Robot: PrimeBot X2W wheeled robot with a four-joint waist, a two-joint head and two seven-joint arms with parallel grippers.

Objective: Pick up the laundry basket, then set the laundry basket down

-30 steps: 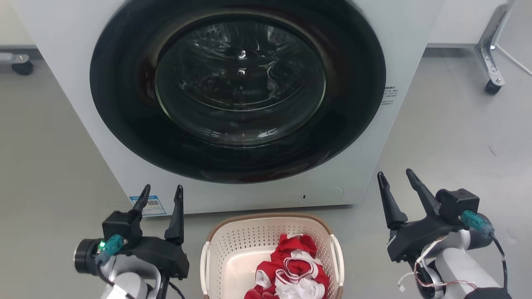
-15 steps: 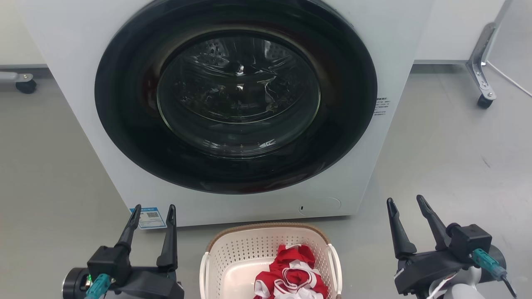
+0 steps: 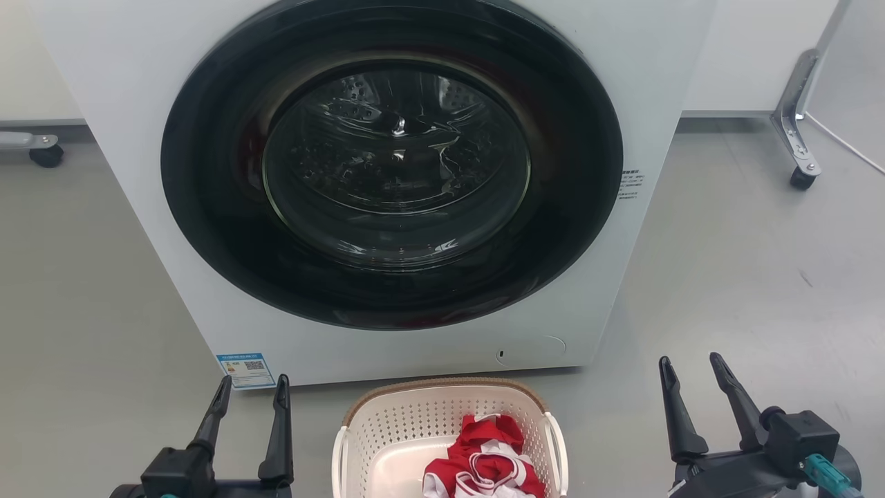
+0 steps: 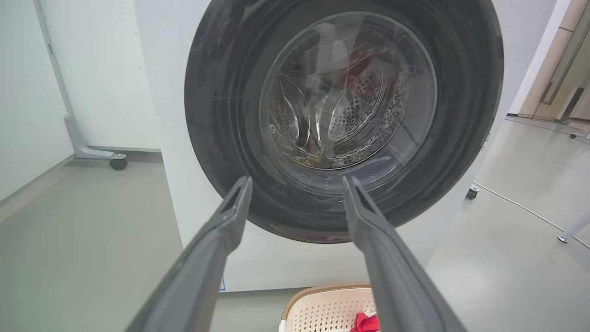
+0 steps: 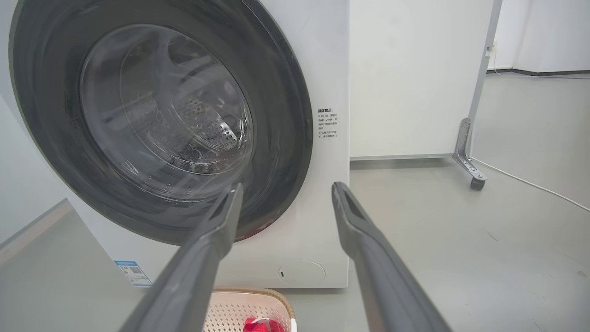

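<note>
Found the laundry basket (image 3: 408, 422) on the floor (image 3: 726, 277), to the right of the left pincer (image 3: 253, 380) and to the left of the right pincer (image 3: 690, 360), apart from both and lower than their tips. Carried a red and white garment (image 3: 484, 456) inside. Sat just in front of the washing machine (image 3: 104, 104), ahead of both pincers, with the round door (image 3: 394, 166) closed.

Showed both pincers spread, fingers parted with nothing between them. Pointed forward at the machine, not down at the basket. Caught only the basket's upper part and a bit of the garment, low and to the right of the fingers in the left wrist view and low and to the left in the right wrist view.

Judged no part of the task done: no grip taken, basket not yet lifted. Left, most likely: bringing each pincer down and inward to its own side, the left handle (image 3: 339, 449) and the right handle (image 3: 559, 443), then closing, raising evenly and setting down.
</note>
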